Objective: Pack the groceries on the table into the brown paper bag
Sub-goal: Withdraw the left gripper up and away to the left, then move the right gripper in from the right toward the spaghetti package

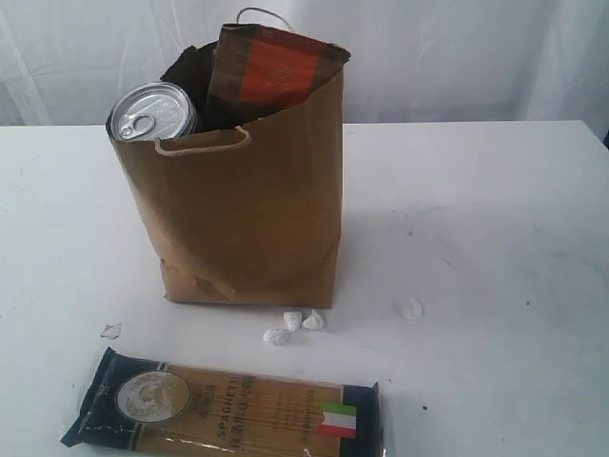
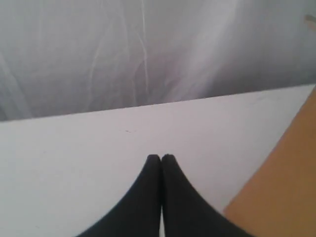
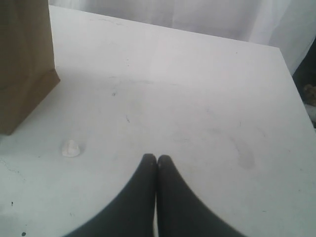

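Brown paper bag stands upright on the white table. The long spaghetti pack lies flat in front of it. Left tool and right tool hover near the bag's sides, pinched shut, empty.

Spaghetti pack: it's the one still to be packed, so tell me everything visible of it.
The long spaghetti pack lies flat on the table, in front of the brown paper bag and apart from it. Glossy plastic wrap, dark blue ends, round emblem at one end, Italian flag at the other, pale strands between. Nothing grips it.
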Tool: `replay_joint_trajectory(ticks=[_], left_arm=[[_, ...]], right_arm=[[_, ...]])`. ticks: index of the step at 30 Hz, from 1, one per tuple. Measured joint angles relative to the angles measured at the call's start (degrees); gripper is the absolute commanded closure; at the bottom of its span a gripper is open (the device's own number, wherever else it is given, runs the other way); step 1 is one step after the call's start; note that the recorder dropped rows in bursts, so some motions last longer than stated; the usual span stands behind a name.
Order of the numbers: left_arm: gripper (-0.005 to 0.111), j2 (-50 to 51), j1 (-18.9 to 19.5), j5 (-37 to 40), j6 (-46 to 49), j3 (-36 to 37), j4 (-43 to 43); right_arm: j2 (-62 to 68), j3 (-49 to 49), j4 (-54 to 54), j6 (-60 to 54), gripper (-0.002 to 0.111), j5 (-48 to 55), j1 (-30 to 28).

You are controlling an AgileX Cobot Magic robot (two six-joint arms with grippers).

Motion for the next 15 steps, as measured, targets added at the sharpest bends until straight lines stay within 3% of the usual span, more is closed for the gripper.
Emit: replay_joint_trajectory(ticks=[5, 10, 11, 12, 15], left_arm=[[0.107, 0.0, 5.2, 9.4, -24.5, 0.0, -0.5], [0.107, 1.1, 7.6, 7.3, -47.9, 0.0, -0.2], [0.107, 1.2, 7.9, 5.1, -51.6, 0.0, -1.0], [0.107, 1.1, 8.2, -3.0, -55.4, 0.4, -3.9], [0.107, -0.3, 8.4, -19.6, -56.7, 0.4, -5.2]], right_arm=[[0.0, 0.0, 0.0, 1.1, 0.108, -0.6, 0.0], [0.0, 0.0, 0.0, 2.4, 0.108, -1.3, 0.0], [0.0, 0.0, 0.0, 2.5, 0.108, -1.4, 0.0], [0.0, 0.0, 0.0, 2.5, 0.108, -1.4, 0.0], [0.0, 0.0, 0.0, 2.5, 0.108, -1.4, 0.0]])
